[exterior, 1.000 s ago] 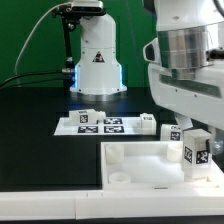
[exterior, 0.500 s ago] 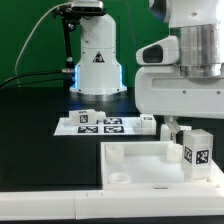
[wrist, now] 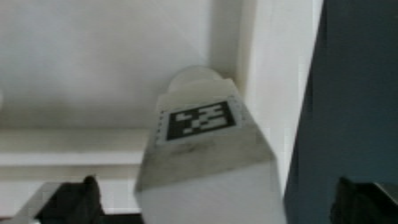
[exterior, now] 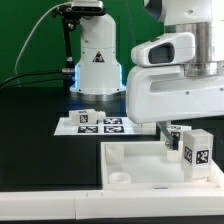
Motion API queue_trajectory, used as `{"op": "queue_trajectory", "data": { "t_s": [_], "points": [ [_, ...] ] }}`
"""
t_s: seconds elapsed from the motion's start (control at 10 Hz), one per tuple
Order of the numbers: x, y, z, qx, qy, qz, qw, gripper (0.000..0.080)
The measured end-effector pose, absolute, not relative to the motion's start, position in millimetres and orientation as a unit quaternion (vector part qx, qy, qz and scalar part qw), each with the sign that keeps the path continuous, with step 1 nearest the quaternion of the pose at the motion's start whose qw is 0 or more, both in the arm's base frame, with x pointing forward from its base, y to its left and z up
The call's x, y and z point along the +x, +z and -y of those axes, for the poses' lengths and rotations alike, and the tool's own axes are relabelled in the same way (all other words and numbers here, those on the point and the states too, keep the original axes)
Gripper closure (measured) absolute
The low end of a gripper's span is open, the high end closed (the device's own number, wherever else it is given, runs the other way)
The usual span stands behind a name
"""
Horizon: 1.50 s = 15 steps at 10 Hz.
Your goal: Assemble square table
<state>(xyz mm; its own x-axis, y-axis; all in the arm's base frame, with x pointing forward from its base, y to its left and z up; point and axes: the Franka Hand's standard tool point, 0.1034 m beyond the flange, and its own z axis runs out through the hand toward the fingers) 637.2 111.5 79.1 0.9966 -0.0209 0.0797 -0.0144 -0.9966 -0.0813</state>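
Note:
The white square tabletop (exterior: 135, 160), with a raised rim and round corner sockets, lies at the front of the black table. One white leg (exterior: 196, 152) with a black-and-white tag stands upright on it near the exterior view's right edge. My gripper (exterior: 185, 132) hangs just over that leg. In the wrist view the leg (wrist: 210, 140) stands between my two dark fingertips (wrist: 71, 200). There is a gap on each side, so my gripper (wrist: 217, 205) is open and not touching it. The tabletop's rim (wrist: 267, 60) runs beside the leg.
The marker board (exterior: 100, 127) lies behind the tabletop. More tagged white legs stand on or by it, one at the board's left end (exterior: 86, 117) and one at its right (exterior: 147, 122). The robot base (exterior: 97, 60) stands at the back. A long white bar (exterior: 50, 205) lies along the front.
My hand has turned in place over the upright leg. The leg and tabletop have not moved.

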Motion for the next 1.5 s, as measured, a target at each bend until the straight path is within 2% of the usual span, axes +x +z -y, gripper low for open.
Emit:
{"op": "queue_trajectory", "data": {
  "t_s": [0.1,0.2,0.3,0.5,0.9,1.1,1.3,1.5],
  "points": [
    [637.0,78.7,-111.6,-0.998,-0.039,-0.026,0.042,0.0284],
    [636.7,78.1,-111.8,-0.996,-0.037,-0.069,0.044,0.0424],
    [636.9,77.8,-109.7,-0.993,-0.035,-0.107,0.044,0.0514],
    [636.9,77.3,-108.7,-0.981,-0.032,-0.184,0.046,0.0514],
    [635.0,76.7,-106.8,-0.878,-0.011,-0.477,0.043,0.0514],
    [637.0,77.2,-105.7,-0.77,0.011,-0.635,0.06,0.0514],
    [637.2,77.3,-106.3,-0.737,0.014,-0.672,0.061,0.0514],
    [635.7,76.9,-112.8,-0.79,0.008,-0.61,0.058,0.0237]
  ]
}}
